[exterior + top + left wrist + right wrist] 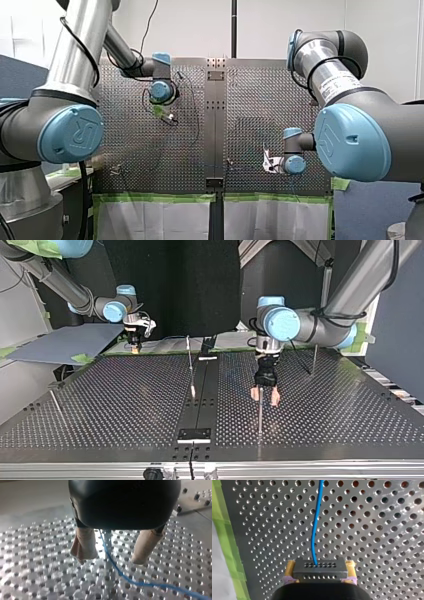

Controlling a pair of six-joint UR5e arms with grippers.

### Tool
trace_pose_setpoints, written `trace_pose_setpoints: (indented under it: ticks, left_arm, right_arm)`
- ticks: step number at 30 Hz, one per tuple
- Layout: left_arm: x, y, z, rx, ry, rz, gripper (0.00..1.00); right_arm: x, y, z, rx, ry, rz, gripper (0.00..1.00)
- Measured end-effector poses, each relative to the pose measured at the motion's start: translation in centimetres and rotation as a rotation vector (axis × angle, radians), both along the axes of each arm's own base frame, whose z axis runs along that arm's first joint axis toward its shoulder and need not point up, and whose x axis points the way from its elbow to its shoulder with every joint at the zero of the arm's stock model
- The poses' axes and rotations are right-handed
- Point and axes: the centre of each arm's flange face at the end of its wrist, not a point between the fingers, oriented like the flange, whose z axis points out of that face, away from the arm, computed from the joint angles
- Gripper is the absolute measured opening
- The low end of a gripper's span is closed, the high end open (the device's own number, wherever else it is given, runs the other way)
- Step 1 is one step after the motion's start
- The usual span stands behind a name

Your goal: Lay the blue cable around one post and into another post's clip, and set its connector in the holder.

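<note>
Holes cover the grey table (125, 400) all over. My right gripper (319, 573) is pinched tight on the dark connector (319, 567), whose long side lies from 9 to 3 o'clock. The blue cable (313, 535) runs nearly straight out of it toward 12 o'clock. My left gripper (111, 558) is wide open and holds nothing. The cable passes between its fingers, close by a thin post (260, 415), and trails off toward 4 o'clock. I think the cable needs hooking round that post, so keep it low, gently tight, and go slowly.
</note>
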Motion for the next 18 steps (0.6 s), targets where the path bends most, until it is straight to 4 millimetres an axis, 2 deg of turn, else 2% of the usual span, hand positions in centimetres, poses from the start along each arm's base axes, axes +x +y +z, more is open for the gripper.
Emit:
trace_pose_setpoints:
  ticks: [8, 12, 18]
  left_arm:
    - [1.9, 2.0, 0.0, -0.02, 0.022, 0.033, 1.0]
    - [2.2, 2.9, 0.0, -0.008, 0.033, 0.046, 1.0]
    - [2.4, 3.2, 0.0, 0.001, 0.035, 0.041, 1.0]
  right_arm:
    - [0.0, 0.0, 0.0, 0.0, 0.002, 0.001, 0.0]
    - [0.0, 0.0, 0.0, 0.0, 0.004, -0.001, 0.0]
    - [-0.4, -0.2, 0.2, -0.003, 0.012, -0.012, 0.0]
